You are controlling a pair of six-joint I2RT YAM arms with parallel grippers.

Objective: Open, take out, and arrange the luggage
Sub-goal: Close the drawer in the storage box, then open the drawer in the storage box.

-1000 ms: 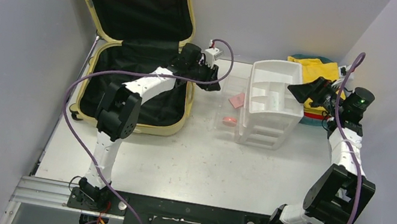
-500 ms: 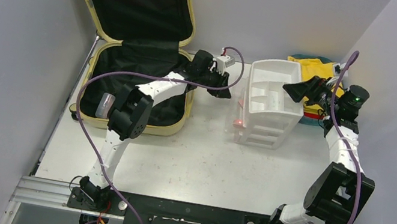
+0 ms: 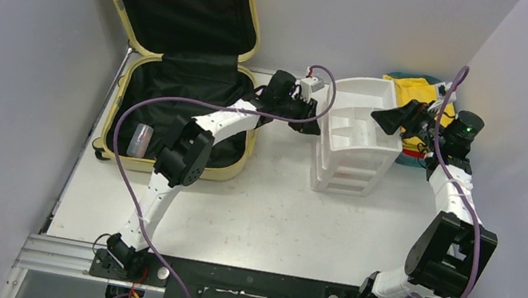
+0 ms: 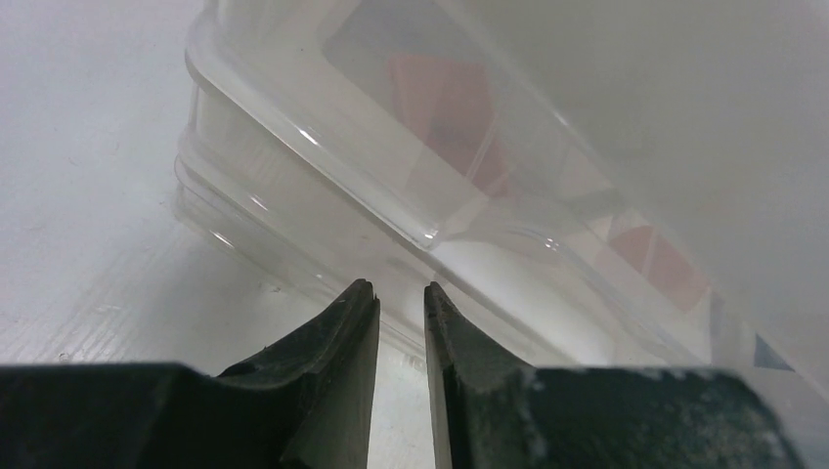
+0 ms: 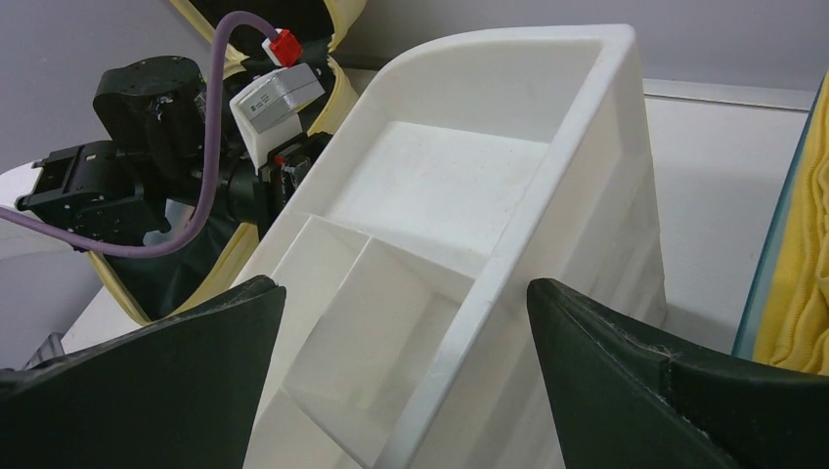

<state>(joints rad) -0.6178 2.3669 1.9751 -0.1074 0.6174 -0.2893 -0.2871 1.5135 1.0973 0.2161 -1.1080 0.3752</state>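
Observation:
The luggage [image 3: 167,76], pale yellow with black lining, lies open at the back left with its lid standing against the wall. A small clear container [image 3: 139,139] lies inside it. My left gripper [image 3: 314,127] reaches right, past the luggage, to the left side of the white drawer organizer [image 3: 360,137]. In the left wrist view its jaws [image 4: 401,290] are nearly together and empty, right at the clear drawer fronts [image 4: 323,166], which show pink items inside. My right gripper [image 3: 379,120] is wide open over the organizer's top tray [image 5: 469,176], its jaws [image 5: 406,285] astride the rim.
A teal tray [image 3: 410,159] holding a yellow cloth [image 3: 424,93] sits at the back right behind the organizer. Grey walls close in on the left, back and right. The left arm's purple cable [image 3: 112,164] loops over the luggage's front edge.
My left gripper has moved right from the luggage's edge to the organizer. The clear drawers that stuck out to the left are now pushed in. My right gripper has shifted slightly left.

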